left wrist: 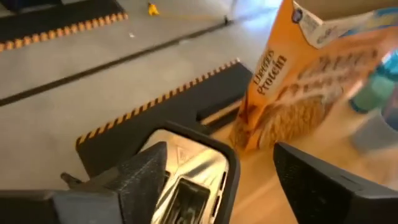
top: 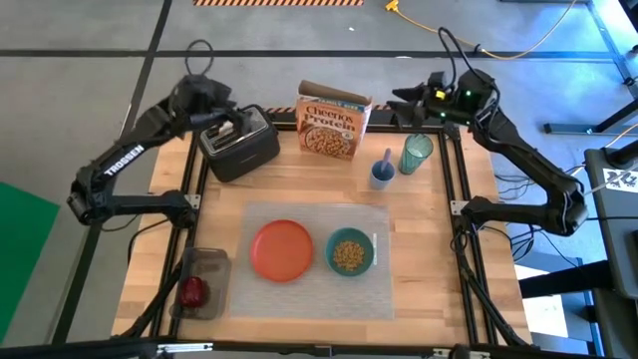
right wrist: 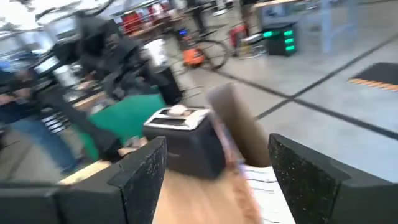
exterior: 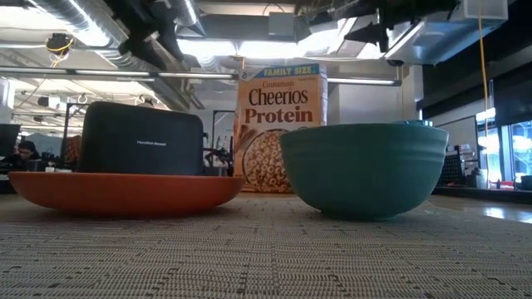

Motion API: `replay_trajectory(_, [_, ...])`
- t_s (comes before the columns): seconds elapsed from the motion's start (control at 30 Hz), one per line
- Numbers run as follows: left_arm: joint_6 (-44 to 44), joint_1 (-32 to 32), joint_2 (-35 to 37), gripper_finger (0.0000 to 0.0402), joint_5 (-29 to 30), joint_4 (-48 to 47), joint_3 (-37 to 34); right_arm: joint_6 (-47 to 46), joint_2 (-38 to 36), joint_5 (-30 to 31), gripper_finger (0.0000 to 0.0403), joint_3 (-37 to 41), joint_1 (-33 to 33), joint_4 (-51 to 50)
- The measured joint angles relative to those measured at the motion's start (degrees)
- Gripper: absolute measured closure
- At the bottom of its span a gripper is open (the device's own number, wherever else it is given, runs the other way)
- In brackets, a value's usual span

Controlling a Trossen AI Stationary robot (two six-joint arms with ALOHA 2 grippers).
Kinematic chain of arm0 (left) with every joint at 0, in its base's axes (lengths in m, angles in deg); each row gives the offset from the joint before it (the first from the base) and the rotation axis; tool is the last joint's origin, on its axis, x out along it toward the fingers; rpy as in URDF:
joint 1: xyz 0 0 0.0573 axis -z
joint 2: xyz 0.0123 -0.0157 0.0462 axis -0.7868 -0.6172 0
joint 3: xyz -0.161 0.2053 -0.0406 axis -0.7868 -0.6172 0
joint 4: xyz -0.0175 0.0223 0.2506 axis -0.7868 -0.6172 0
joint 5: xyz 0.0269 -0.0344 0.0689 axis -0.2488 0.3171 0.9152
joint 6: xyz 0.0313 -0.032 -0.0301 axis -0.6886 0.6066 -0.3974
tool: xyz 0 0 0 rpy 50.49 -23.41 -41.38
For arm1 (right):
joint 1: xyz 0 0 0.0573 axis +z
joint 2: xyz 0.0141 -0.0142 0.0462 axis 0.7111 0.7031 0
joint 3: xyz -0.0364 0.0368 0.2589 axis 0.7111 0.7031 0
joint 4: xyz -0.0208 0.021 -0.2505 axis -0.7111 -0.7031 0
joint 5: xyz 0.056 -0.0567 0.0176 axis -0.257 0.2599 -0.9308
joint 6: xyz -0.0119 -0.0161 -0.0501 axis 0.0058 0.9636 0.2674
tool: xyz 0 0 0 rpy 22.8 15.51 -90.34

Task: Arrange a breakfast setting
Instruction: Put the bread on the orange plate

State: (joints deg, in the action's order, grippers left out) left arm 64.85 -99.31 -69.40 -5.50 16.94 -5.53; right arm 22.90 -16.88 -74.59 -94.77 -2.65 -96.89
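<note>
The orange plate [top: 282,249] and the teal bowl [top: 350,253], which holds cereal, rest side by side on the pale placemat [top: 319,214]. The green tumbler [top: 416,154] stands at the far right. Next to it the spoon [top: 387,160] stands in a small blue cup. The red apple [top: 192,291] lies in a clear tub at the near left. A pale toast slice [right wrist: 177,111] sticks up from the black toaster [top: 239,143]. My left gripper [top: 227,128] hovers open over the toaster's top [left wrist: 186,155]. My right gripper [top: 399,97] is open and empty beyond the table's far right edge.
An open Cheerios box [top: 334,125] stands at the far middle, between the toaster and the small blue cup [top: 382,175]. A clear tub [top: 204,282] holds the apple at the near left. Black frame rails [top: 457,199] run along the table's sides.
</note>
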Motion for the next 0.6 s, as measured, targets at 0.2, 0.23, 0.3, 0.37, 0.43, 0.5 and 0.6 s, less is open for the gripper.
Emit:
replay_trajectory(0.2, [-7.2, -5.4, -6.6, 0.0142, -2.2, -15.1, 7.2, -4.4, 1.5, -2.3, 0.0129, 0.0, 0.0, 3.0])
replay_trajectory(0.23, [-8.1, -6.2, -7.9, 0.0144, -2.2, -16.8, 7.4, -4.8, 1.5, -2.3, 0.0129, 0.0, 0.0, 3.4])
replay_trajectory(0.3, [-9.7, -7.7, -10.2, 0.0147, -2.2, -19.6, 7.5, -5.0, 1.5, -2.5, 0.0129, 0.0, 0.0, 3.9])
replay_trajectory(0.37, [-10.5, -9.1, -12.4, 0.0152, -2.2, -21.5, 7.5, -5.0, 1.4, -2.5, 0.0129, 0.0, 0.0, 3.7])
replay_trajectory(0.43, [-10.6, -10.0, -14.1, 0.016, -2.1, -22.1, 7.5, -5.3, 1.4, -2.6, 0.0129, 0.0, 0.0, 3.2])
replay_trajectory(0.5, [-10.9, -10.4, -15.3, 0.0171, -2.0, -22.1, 7.5, -5.7, 1.4, -3.0, 0.0129, 0.0, 0.0, 2.9])
replay_trajectory(0.6, [-12.9, -11.2, -16.6, 0.019, -2.1, -22.1, 7.5, -5.8, 1.4, -3.7, 0.0129, 0.0, 0.0, 3.0])
